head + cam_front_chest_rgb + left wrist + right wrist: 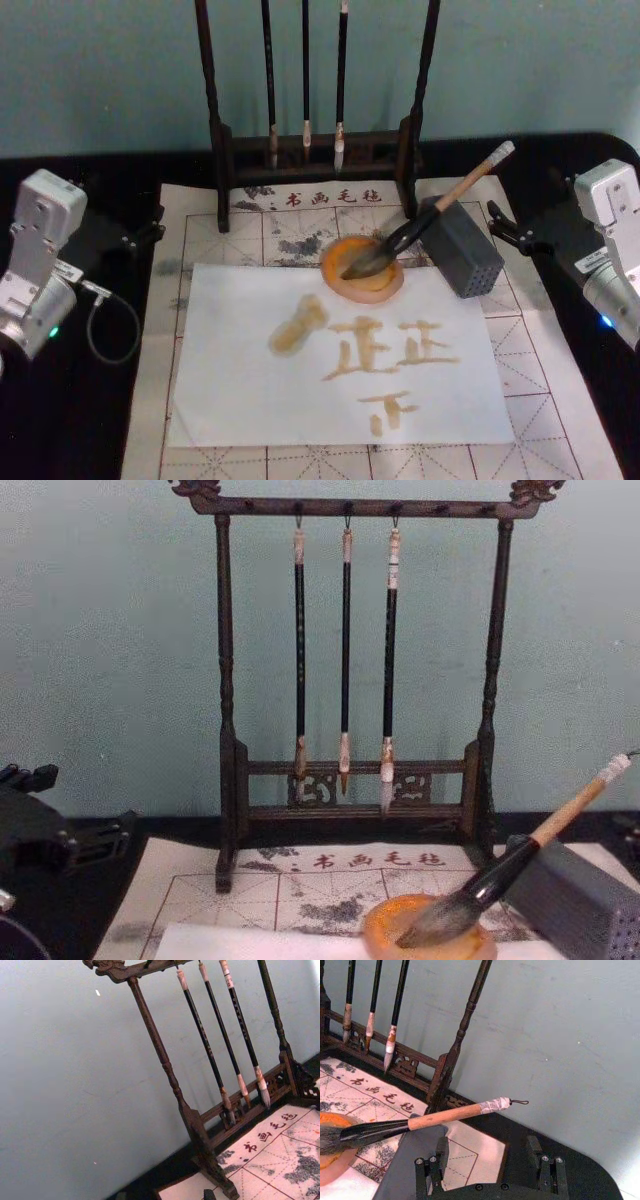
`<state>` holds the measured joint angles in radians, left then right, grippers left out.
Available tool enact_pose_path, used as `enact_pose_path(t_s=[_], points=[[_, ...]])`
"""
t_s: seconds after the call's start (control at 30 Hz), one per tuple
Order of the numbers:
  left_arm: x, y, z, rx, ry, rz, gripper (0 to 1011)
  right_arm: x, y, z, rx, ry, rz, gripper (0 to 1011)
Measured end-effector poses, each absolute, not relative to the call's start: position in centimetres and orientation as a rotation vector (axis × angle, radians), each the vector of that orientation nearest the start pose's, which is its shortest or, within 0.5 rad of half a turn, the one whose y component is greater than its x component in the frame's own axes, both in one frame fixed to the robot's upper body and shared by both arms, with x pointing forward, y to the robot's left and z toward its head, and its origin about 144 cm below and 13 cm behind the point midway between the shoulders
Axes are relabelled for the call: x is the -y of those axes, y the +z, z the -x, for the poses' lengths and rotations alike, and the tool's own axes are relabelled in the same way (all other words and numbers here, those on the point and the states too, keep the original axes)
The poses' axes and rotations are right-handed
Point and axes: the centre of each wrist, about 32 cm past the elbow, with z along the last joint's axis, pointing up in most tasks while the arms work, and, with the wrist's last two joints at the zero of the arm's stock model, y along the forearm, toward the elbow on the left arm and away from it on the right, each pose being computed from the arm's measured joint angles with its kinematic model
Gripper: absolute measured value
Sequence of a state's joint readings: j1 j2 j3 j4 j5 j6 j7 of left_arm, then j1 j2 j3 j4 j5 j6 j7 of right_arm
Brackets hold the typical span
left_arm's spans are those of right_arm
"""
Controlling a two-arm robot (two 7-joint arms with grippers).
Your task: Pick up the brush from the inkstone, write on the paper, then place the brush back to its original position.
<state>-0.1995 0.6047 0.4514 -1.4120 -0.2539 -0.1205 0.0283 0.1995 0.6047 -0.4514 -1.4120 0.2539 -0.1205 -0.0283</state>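
Note:
The brush (440,205) lies slanted, its grey bristles in the round orange inkstone (345,282) and its wooden handle propped on the grey perforated box (462,250). In the right wrist view the brush (445,1116) shows its white-wrapped end and loop, apart from my right gripper (487,1157), which is open and holds nothing. That right gripper (500,225) sits at the mat's right edge, just right of the box. My left gripper (150,225) rests open at the mat's left edge, far from the brush. The white paper (250,400) carries amber characters in front of the inkstone.
A dark wooden rack (218,140) with three thin hanging brushes (345,650) stands at the back of the gridded mat (560,400). The table around the mat is black. A grey cable loops beside the left arm (40,265).

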Motion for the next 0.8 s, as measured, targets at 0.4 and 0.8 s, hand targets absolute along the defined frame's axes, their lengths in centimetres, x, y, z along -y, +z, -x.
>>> enact_pose_path(t_s=[0.4,0.8], points=[[-30.97,113.98,-48.86,0.285,1.248,-0.304,1001,30.96,113.98,-48.86,0.285,-1.248,0.304,1003],[-30.97,113.97,-48.86,0.285,1.248,-0.305,1001,30.97,113.98,-48.86,0.285,-1.248,0.305,1003]])
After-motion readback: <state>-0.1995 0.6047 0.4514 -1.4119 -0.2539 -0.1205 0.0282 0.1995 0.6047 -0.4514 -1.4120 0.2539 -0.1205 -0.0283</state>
